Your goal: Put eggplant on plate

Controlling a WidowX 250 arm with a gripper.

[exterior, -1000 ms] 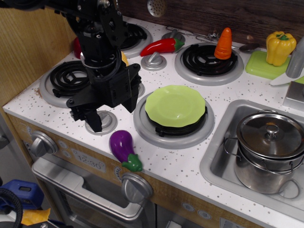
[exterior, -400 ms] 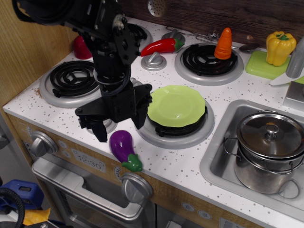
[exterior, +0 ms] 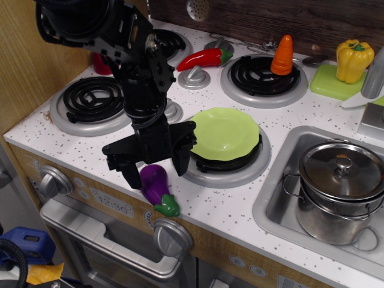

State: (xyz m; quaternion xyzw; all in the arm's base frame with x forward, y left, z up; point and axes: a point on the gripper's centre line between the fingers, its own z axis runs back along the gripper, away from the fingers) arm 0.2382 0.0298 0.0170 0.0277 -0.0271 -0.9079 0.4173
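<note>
Fingers of the black hand (exterior: 155,168) stand spread wide, one on each side of the purple eggplant (exterior: 156,187), which lies on the speckled worktop (exterior: 240,204) near the front edge. Just right and farther back, the lime-green plate (exterior: 225,133) sits on a burner (exterior: 223,161).

The claw (exterior: 155,169) hangs spread directly over the small purple plastic eggplant (exterior: 156,187), which lies on the white speckled desk (exterior: 234,201) near its front edge. Just right of the claw, the round lime-green plastic plate (exterior: 225,133) sits on a burner. Farther right, a lidded steel pot (exterior: 336,189) stands in the sink.
</note>
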